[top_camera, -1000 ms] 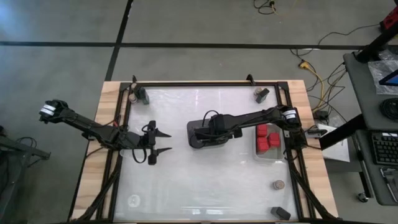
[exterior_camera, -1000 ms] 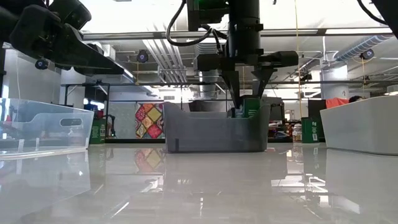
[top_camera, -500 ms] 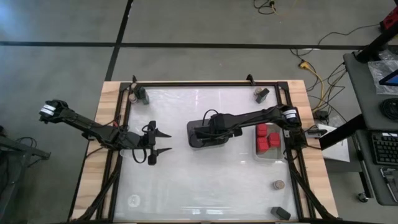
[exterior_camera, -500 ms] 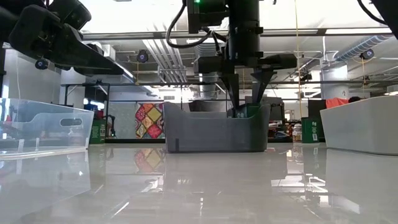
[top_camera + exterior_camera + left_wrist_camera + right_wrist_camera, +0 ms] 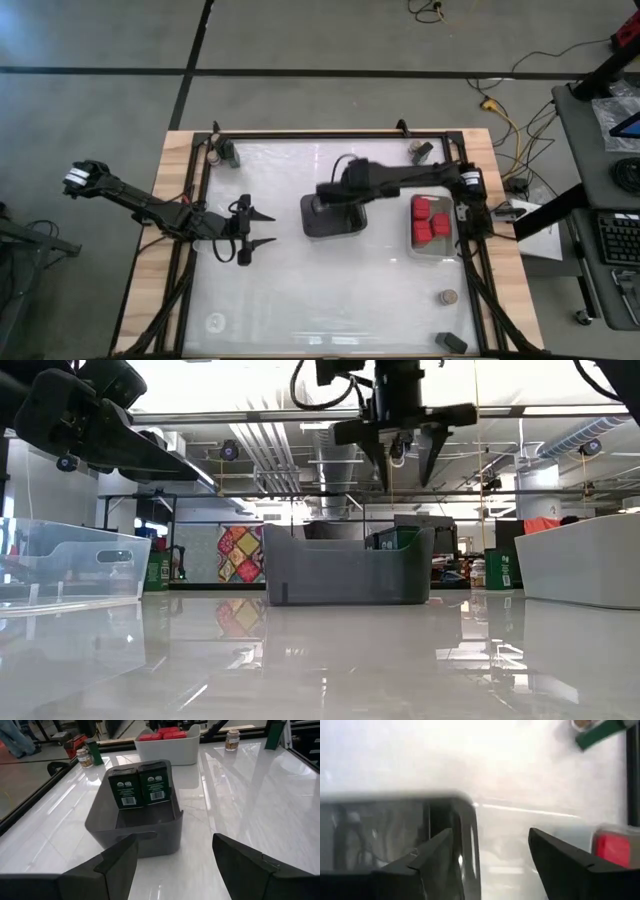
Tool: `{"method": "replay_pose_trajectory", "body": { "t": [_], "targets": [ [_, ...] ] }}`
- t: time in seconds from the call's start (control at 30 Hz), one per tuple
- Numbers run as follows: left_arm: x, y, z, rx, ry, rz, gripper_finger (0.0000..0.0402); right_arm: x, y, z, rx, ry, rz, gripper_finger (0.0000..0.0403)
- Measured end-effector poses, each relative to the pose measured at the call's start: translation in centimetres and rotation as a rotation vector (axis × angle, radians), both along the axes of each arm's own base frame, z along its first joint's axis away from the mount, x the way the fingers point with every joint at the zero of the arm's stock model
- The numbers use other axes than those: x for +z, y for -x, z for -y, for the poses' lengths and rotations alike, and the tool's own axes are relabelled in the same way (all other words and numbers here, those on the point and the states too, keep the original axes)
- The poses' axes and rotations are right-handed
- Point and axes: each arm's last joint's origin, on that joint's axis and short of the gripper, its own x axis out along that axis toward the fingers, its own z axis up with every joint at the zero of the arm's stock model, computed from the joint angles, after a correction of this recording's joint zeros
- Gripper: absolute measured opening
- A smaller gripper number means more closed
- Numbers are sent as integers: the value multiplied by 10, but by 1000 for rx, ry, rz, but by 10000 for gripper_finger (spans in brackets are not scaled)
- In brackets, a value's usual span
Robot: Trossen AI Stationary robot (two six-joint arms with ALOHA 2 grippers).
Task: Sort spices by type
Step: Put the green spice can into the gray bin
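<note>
Boxy dark green spices (image 5: 139,785) upright in smooth rounded grey bin (image 5: 131,841)

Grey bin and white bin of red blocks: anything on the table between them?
Nothing; in the high view bare tabletop separates the grey bin from the white bin.

We see the right gripper (image 5: 405,460) hanging with fingers spread above a grey bin (image 5: 345,572) at mid-table, a clear tray (image 5: 70,565) left and a white tub (image 5: 585,565) right.
</note>
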Motion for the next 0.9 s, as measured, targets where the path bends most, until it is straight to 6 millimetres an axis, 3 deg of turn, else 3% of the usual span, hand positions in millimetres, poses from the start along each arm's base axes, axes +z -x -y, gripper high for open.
{"method": "replay_pose_trajectory", "body": {
  "t": [0.3, 0.57, 0.9],
  "targets": [
    [-5, 2, 2, -19, 27, -42, 239, -6, 53, 83, -314, 94, -61, 264],
    [-10, 4, 1, -5, 44, -49, 239, -18, 113, 126, -547, 142, -52, 273],
    [-7, 3, 1, 3, 46, -31, 239, -54, 163, 163, -720, 168, 70, 260]
  ]
}}
